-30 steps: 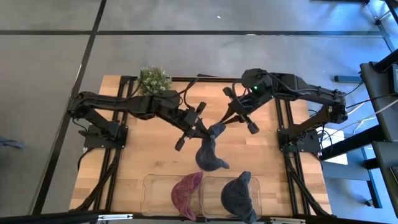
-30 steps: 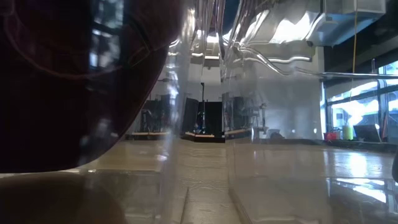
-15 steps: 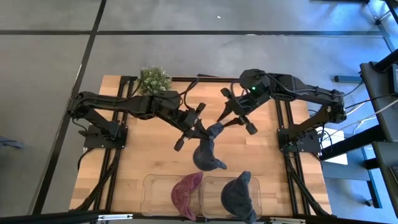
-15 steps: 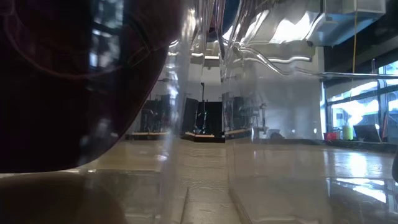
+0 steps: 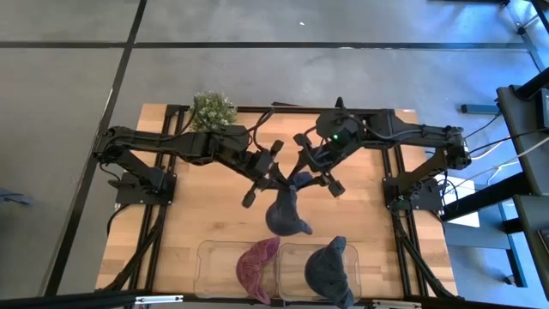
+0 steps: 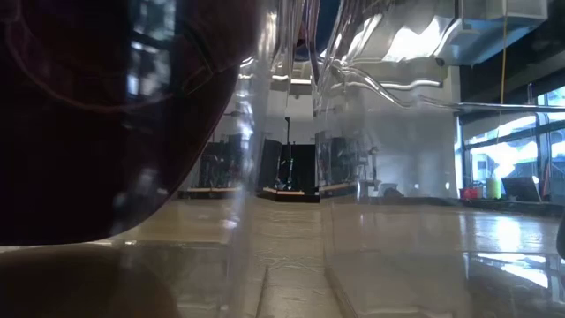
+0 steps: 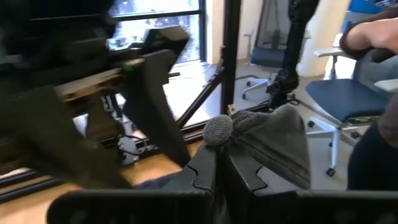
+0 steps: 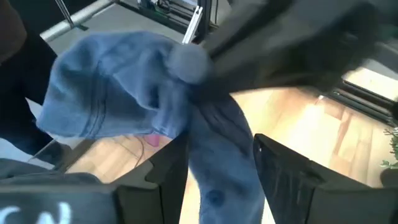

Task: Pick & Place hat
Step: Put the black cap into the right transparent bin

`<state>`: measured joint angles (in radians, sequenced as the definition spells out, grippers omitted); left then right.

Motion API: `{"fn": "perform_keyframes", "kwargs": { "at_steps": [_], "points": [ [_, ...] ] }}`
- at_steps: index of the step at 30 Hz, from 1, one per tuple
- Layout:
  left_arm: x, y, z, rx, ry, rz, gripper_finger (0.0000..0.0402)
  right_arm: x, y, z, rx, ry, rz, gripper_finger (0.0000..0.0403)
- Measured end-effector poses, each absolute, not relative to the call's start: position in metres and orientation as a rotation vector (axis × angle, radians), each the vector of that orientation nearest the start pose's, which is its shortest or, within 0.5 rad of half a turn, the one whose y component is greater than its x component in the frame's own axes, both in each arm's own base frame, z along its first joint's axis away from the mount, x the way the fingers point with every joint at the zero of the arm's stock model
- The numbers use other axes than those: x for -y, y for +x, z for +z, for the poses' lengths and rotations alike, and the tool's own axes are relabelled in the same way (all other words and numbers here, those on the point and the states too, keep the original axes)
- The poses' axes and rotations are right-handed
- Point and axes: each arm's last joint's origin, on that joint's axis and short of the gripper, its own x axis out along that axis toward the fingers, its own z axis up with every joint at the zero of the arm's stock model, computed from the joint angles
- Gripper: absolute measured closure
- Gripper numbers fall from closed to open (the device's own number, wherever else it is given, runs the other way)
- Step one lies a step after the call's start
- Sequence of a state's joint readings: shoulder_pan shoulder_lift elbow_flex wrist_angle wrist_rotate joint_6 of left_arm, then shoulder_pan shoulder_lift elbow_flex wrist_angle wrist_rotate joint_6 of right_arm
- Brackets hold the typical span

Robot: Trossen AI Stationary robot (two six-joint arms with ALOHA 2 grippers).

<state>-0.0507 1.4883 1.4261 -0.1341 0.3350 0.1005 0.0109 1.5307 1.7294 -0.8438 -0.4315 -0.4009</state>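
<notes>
A blue-grey hat (image 5: 286, 212) hangs over the middle of the table from my left gripper (image 5: 276, 178), which is shut on its top. The hat also shows in the right wrist view (image 8: 118, 93). My right gripper (image 5: 316, 166) is open right beside the hat's top. In its wrist view its two fingers (image 8: 177, 168) stand on either side of the hanging cloth (image 8: 217, 155). The low view shows neither gripper. My left gripper pinches the hat's crown right beside the top button (image 7: 217, 129) between its two shut fingers (image 7: 205, 171). The fingers come nearly level from the table's left. The hat hangs slack below them, brim end (image 5: 300, 227) lowest. Whether my right gripper touches the cloth, I cannot tell.
Two clear bins stand at the near edge. The left bin (image 5: 214, 257) holds a maroon hat (image 5: 256, 267), and the right bin (image 5: 292, 257) holds a dark blue hat (image 5: 329, 271). A small green plant (image 5: 213, 109) stands at the far left. A person is at the table's near side.
My right gripper has moved toward the table's left and a little nearer, up to the hat's top, opening. The hat stays hanging from my left gripper.
</notes>
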Motion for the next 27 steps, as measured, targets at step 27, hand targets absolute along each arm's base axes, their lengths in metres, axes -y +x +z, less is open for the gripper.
{"fn": "perform_keyframes", "kwargs": {
  "at_steps": [27],
  "points": [
    [0.026,0.339,0.394,-0.174,0.039,-0.370,0.0393,-0.044,0.310,0.427,-0.539,-0.366,0.382,0.0252]
  ]
}}
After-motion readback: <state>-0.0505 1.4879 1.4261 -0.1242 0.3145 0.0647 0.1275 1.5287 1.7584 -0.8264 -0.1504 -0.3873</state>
